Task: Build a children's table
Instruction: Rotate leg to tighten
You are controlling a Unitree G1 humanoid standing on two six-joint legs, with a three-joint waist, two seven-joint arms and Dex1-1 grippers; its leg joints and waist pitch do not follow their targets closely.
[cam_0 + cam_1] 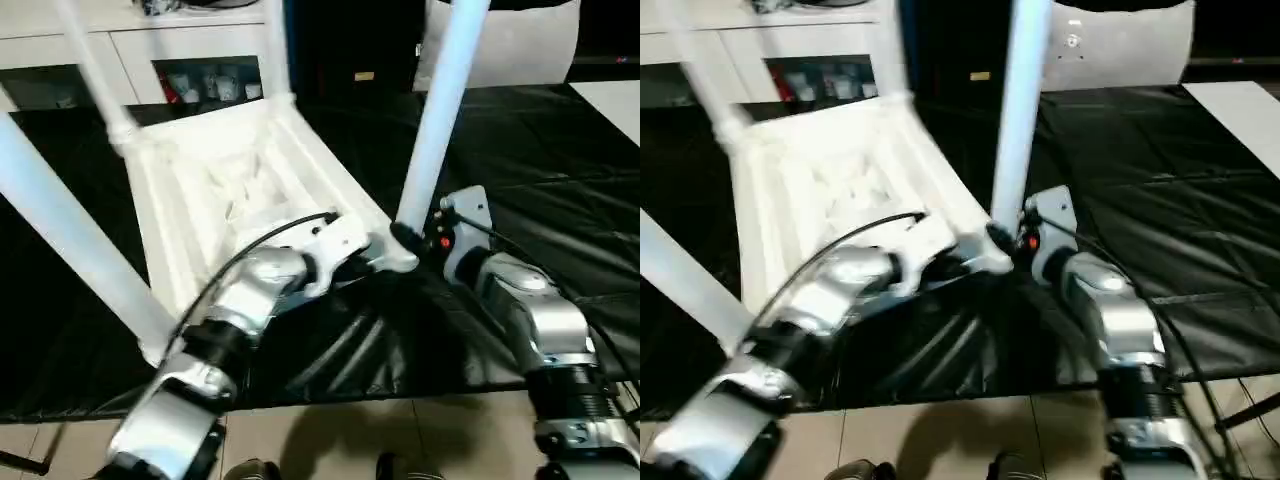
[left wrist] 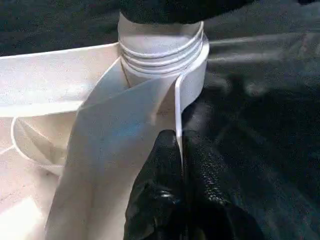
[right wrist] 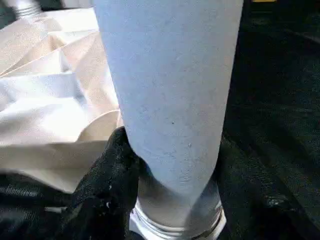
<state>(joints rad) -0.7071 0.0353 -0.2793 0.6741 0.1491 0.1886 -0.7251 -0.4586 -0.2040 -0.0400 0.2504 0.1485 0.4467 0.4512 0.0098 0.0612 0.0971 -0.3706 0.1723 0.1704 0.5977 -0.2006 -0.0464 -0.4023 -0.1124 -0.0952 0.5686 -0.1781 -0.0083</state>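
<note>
Children's table [image 1: 230, 190] lies upside down on the black-covered table [image 1: 560, 170], legs pointing up. Left gripper [image 2: 181, 150] is clenched on the thin rim wall just beside the near-right corner socket [image 2: 192, 75]. Right gripper [image 3: 170, 185] clasps the base of the leg [image 1: 440, 110] at that socket. The leg's long axis rises upright, straight above the socket.

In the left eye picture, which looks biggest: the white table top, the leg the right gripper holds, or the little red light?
1. table top
2. leg in the right gripper, though it stands nearer, so this is unsure
3. red light
</note>
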